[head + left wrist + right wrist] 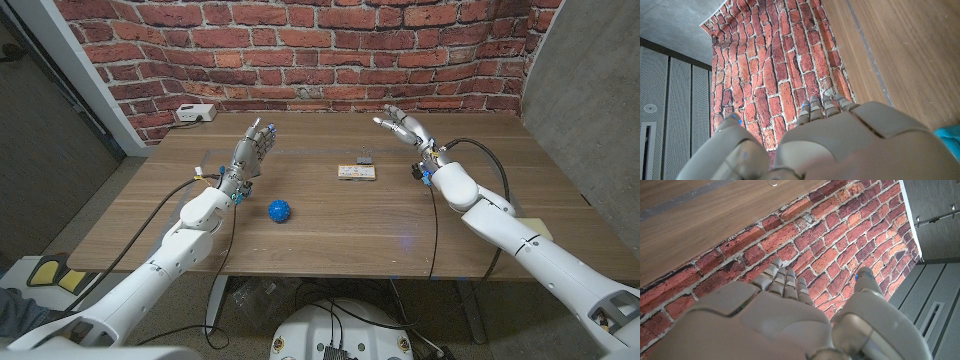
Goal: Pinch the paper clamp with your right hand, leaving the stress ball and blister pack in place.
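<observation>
The right hand [403, 128], spread and empty, hovers beside the clamp [365, 157]: small, light, stiff-sprung, probably best pinched at its wire handles.

The head camera looks down from above over the whole worktop [330, 215] toward the brick wall [300, 50]. Each wrist camera sits close behind its own hand, facing the same wall and a strip of worktop, turned over.

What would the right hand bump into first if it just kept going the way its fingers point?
Probably nothing on the table: the right hand points over the far edge toward the brick wall. The clamp lies off to its side.
</observation>
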Tool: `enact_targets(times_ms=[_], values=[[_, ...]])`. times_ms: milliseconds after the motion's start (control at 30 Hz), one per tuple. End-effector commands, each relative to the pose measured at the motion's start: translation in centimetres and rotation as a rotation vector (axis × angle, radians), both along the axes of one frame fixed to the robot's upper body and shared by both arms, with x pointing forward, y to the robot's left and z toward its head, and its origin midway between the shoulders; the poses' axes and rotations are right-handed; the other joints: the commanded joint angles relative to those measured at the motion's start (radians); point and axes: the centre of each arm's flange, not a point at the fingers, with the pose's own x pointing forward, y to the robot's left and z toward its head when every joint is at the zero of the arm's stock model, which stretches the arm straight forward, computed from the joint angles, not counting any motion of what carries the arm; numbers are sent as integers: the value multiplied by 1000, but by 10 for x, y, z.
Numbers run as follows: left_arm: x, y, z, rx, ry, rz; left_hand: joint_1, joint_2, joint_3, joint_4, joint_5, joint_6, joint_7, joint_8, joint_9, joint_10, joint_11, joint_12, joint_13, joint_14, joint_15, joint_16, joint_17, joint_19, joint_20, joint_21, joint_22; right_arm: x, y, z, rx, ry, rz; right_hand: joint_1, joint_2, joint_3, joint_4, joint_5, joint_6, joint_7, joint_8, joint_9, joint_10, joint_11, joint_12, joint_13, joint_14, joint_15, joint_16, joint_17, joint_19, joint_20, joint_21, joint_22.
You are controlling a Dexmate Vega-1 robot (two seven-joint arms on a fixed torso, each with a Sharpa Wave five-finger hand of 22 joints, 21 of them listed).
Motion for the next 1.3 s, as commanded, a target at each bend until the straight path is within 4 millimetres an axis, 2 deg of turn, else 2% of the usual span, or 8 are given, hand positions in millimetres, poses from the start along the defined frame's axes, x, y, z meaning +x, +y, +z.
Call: enact_targets(times_ms=[33, 233, 367, 433, 933, 1167, 1300], values=[[-2, -1, -4, -12, 0, 3, 10, -2, -4, 1, 7, 9, 2, 5, 2, 6, 2, 5, 2, -5, -4, -5, 4, -10, -4, -4, 2, -2, 7, 7, -98, -28, -85, 16, 1, 8, 3, -3, 21, 14, 17, 3, -9, 1, -2, 2, -11, 2, 1, 2, -6, 1, -3, 3], [-4, -1, -4, -9, -2, 5, 12, -1, -5, 1, 8, 10, 4, 4, 2, 8, 2, 4, 2, -4, -3, -5, 4, -10, -7, -6, 2, -4, 12, 11, -147, -50, -124, 24, 1, 10, 2, -3, 19, 20, 18, 4, -13, 0, -1, 2, -19, 4, -1, 2, -13, 0, -6, 3], [-5, -1, -5, -10, -1, 6, 13, 0, -6, 0, 9, 11, 4, 3, 2, 9, 2, 4, 2, -3, -3, -5, 4, -9, -8, -7, 2, -5, 17, 12, -192, -54, -159, 39, -1, 13, 1, -2, 60, 16, 37, 6, 1, 2, 8, 3, -20, 4, 2, 2, -14, 0, -6, 4], [-6, 0, -6, -14, -1, 5, 13, 0, -6, 0, 9, 11, 4, 3, 2, 9, 2, 4, 2, -3, -3, -5, 4, -9, -8, -8, 2, -6, 19, 12, -215, -57, -178, 41, -2, 13, 1, -1, 63, 15, 38, 6, 4, 3, 10, 3, -21, 5, 2, 2, -15, -1, -6, 4], [-8, 0, -11, -21, 5, 10, 17, 3, -10, -1, 11, 21, 9, 3, 2, 21, -4, 5, 2, 6, -7, -4, 4, -7, -6, -13, 3, -7, 35, 20, -373, -78, -270, 67, -13, 17, -5, 3, 44, 33, 32, 8, 4, -5, 12, 4, -24, 6, 3, 2, -19, -1, -8, 3], [-9, 0, -13, -22, 10, 13, 18, 3, -12, -1, 11, 26, 8, 3, 2, 21, -6, 4, 2, 9, -7, -4, 4, -7, -5, -15, 3, -5, 42, 25, -469, -30, -292, 91, -20, 21, -9, 7, 37, 33, 31, 9, 16, -15, 18, 5, -11, 0, 9, 2, -5, 0, -3, 2], [-9, -1, -13, -19, 13, 13, 19, 4, -13, -1, 12, 28, 9, 3, 2, 24, -5, 4, 2, 11, -8, -3, 4, -5, -4, -16, 3, -3, 45, 26, -510, -8, -310, 106, -26, 24, -11, 10, 20, 38, 26, 9, 1, -12, 13, 5, -11, 2, 8, 2, -2, 0, -3, 2]])
